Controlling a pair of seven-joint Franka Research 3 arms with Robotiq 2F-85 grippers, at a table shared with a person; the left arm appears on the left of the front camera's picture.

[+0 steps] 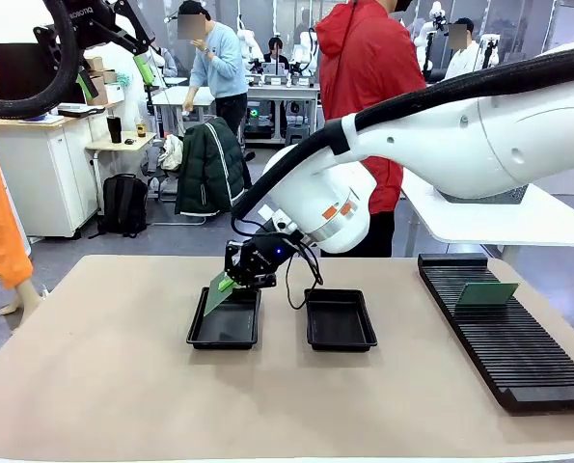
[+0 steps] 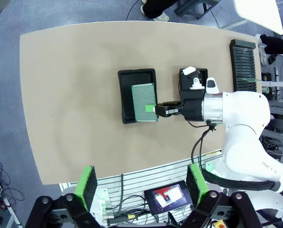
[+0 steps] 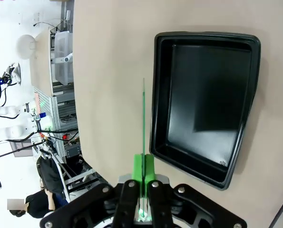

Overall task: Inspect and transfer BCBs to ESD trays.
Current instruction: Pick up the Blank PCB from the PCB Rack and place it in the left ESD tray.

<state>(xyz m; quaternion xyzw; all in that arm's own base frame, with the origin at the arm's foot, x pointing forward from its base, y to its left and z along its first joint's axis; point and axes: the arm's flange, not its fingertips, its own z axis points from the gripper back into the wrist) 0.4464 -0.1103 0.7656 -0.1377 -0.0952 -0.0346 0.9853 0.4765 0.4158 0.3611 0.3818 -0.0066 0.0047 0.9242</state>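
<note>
Jaws tight on edge-on BCB [image 3: 143, 116]

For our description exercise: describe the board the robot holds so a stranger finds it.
On the tan table, find the left black tray. Above it the right gripper pinches a tilted green board; the other board stands in the ribbed rack.

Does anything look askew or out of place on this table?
Only the board in the right gripper: it hangs tilted above the left tray, not lying flat in it. A second board stands in the rack. Nothing looks damaged.
</note>
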